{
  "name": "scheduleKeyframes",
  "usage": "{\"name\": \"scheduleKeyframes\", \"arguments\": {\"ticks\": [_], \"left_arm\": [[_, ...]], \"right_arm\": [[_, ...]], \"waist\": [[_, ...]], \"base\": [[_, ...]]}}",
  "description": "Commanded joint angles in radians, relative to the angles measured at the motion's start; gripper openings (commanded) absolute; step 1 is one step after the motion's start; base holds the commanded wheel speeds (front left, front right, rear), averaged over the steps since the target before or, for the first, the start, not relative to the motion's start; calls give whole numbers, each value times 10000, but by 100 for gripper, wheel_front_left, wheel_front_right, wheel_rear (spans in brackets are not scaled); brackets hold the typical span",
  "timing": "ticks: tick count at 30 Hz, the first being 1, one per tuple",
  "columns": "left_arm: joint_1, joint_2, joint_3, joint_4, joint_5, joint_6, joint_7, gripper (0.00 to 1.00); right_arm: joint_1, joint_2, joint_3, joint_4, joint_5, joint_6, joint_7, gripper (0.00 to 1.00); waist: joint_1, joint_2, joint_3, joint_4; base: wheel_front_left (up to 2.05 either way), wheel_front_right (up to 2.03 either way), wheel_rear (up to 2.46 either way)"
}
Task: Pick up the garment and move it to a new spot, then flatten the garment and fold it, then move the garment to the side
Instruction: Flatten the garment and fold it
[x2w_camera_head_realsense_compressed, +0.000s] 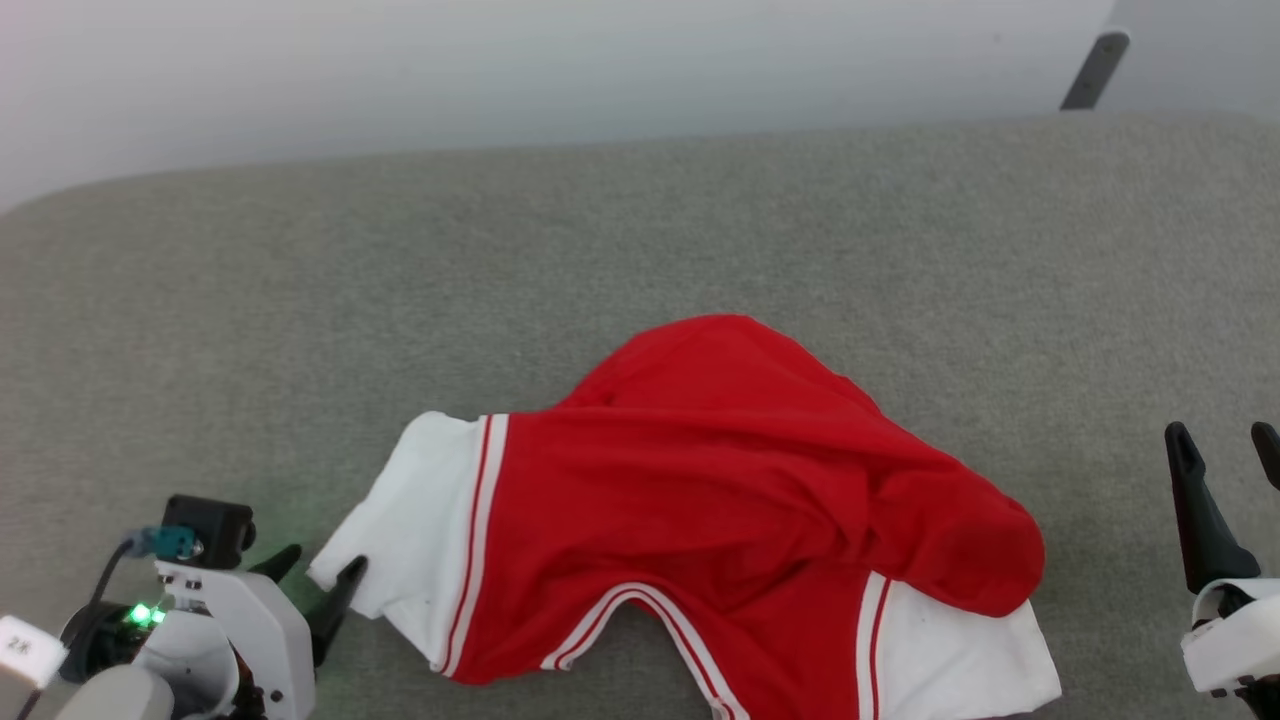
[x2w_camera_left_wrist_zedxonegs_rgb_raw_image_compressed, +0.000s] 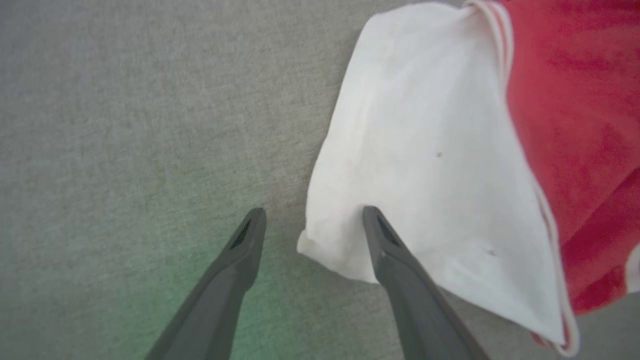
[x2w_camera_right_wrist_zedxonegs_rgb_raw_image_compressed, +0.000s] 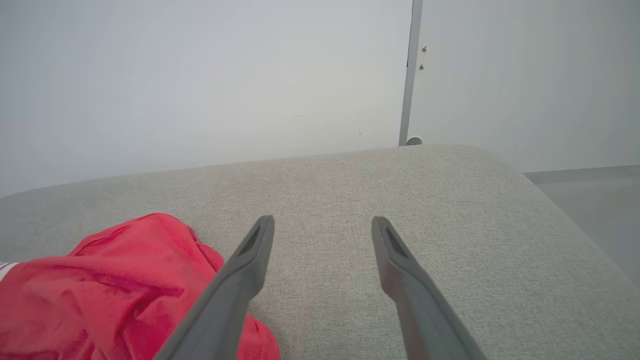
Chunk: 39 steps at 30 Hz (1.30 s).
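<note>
Head view: I am looking down at a gray cushioned surface (x2w_camera_head_realsense_compressed: 640, 230). The garment (x2w_camera_head_realsense_compressed: 700, 500), a red jersey shirt with white short sleeves and red-and-white striped trim, is lying rumpled near the bottom edge. Its red body is bunching into a hump toward the right.

The left gripper (x2w_camera_head_realsense_compressed: 322, 565) is sitting at the lower left with its 2 dark fingers spread apart, the tips right at the outer edge of the white sleeve (x2w_camera_head_realsense_compressed: 410, 520) on that side. In the left wrist view, 1 finger (x2w_camera_left_wrist_zedxonegs_rgb_raw_image_compressed: 400, 270) is overlapping the sleeve's corner while the other is hanging over bare cushion, so the sleeve's edge is lying between them. I cannot tell whether either finger is touching the cloth; the gripper is pinching nothing.

The right gripper (x2w_camera_head_realsense_compressed: 1222, 435) is hovering at the lower right, also spread wide and holding nothing, standing apart from the shirt's right side. In the right wrist view, the red cloth is lying to the lower left of those fingers, with 1 finger crossing in front of it. A pale wall (x2w_camera_right_wrist_zedxonegs_rgb_raw_image_compressed: 200, 75) is rising behind the cushion.
</note>
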Motion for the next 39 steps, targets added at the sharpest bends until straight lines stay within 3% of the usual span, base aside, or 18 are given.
{"name": "scheduleKeyframes", "arguments": {"ticks": [1,9,10,12,13,19,27,39], "left_arm": [[-213,-37,-40,352,-27,-5,141,100],[-943,-233,-502,1947,-90,55,1222,100],[-1006,-278,-542,2096,-148,53,1346,85],[-1059,-383,-631,2312,-279,48,1606,7],[-1045,-416,-690,2382,-346,45,1707,0],[-1058,-467,-833,2301,-619,13,1682,0],[-1093,-419,-866,2104,-780,5,1432,0],[-1425,-622,-1187,1886,-870,-2,1272,0]], "right_arm": [[-134,100,-15,-44,-5,-7,-68,100],[-112,236,-29,-63,-25,-7,170,100],[-44,203,42,-91,55,-7,261,100],[84,167,164,-182,307,-7,494,100],[156,142,238,-232,399,-7,667,100],[1045,-408,736,-834,1368,-7,2300,100],[1826,-554,703,-1430,1954,-7,4086,100],[859,-534,1266,410,1823,-7,5261,100]], "waist": [[0,0,255,-218],[0,0,592,-431],[0,0,620,-449],[0,0,668,-473],[0,0,686,-489],[0,0,758,-478],[0,0,839,-389],[0,0,998,11]], "base": [[0,0,0],[0,0,0],[0,0,0],[0,0,0],[0,0,0],[0,0,0],[0,0,0],[0,0,0]]}}
